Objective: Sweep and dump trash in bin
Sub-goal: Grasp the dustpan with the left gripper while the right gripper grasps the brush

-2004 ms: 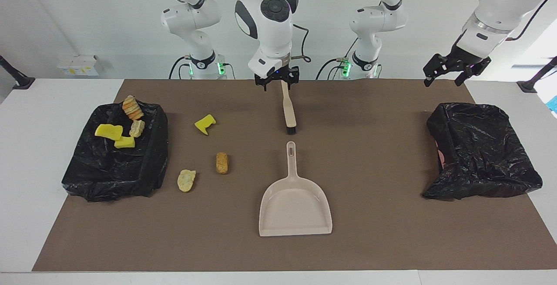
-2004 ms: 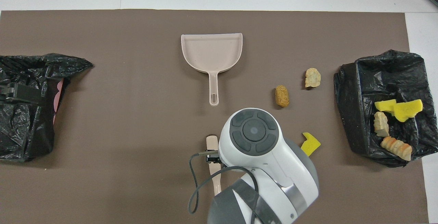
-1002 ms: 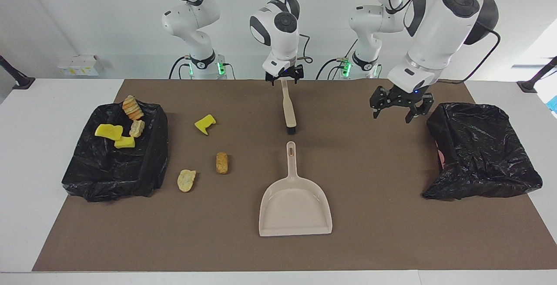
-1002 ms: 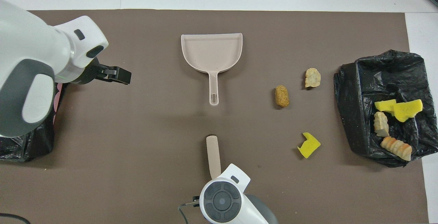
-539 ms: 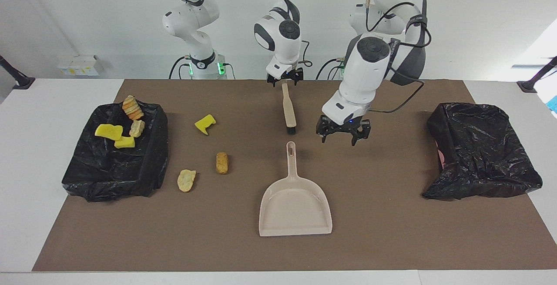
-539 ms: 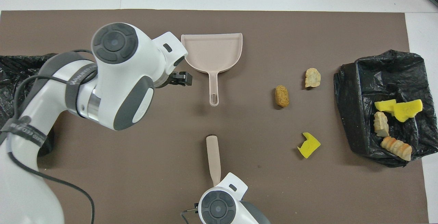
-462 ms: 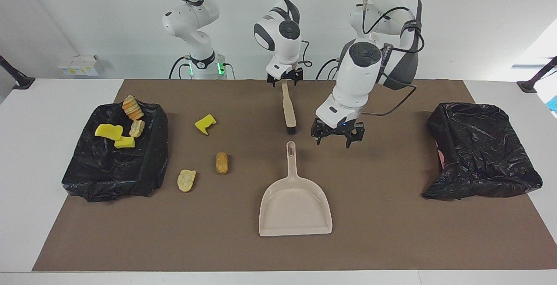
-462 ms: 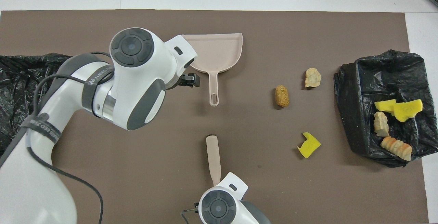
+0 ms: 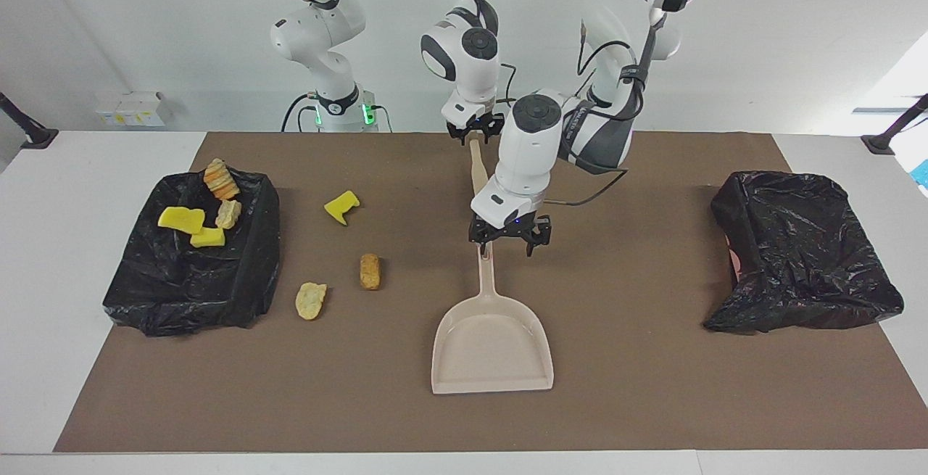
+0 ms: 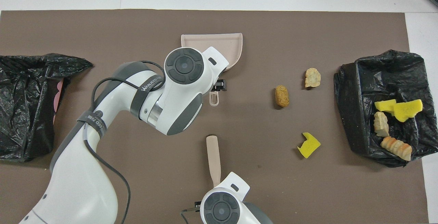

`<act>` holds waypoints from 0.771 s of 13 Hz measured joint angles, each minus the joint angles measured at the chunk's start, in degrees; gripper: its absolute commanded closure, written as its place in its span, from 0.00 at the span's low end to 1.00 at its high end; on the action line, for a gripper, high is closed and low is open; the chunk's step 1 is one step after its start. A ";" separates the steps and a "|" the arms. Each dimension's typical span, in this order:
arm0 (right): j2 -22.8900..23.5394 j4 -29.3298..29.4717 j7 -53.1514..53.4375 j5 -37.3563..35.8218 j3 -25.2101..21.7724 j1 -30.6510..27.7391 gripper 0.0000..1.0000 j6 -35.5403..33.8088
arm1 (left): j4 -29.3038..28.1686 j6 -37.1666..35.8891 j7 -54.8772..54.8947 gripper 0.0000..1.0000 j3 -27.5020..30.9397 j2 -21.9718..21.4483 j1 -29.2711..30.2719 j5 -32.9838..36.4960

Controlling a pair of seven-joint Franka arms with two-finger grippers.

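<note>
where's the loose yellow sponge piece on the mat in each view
Facing view: the yellow sponge piece lies on the brown mat between the trash-filled black bag and the brush.
Overhead view: the same piece lies between that bag and the brush.
Shared landmark: the dustpan in the middle of the mat.

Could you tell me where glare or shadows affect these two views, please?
Facing view: a bright patch on the wall at the left arm's end; crinkle highlights on the black bin bag. Overhead view: the left arm hides part of the dustpan; shadows on the mat are soft.
</note>
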 measured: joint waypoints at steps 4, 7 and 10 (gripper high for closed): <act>-0.75 -0.01 0.17 0.00 -0.01 -0.01 1.00 -0.29 | 3.49 2.12 -6.85 0.29 0.03 5.44 -2.11 3.67; -0.85 -0.01 0.23 0.01 -0.07 -0.18 1.00 -0.73 | 4.15 2.86 -7.13 1.00 0.27 5.75 -2.00 4.24; -3.74 0.10 0.26 0.01 -0.14 -3.59 1.00 -5.59 | 4.12 4.72 -6.56 1.00 0.57 5.80 -1.92 4.99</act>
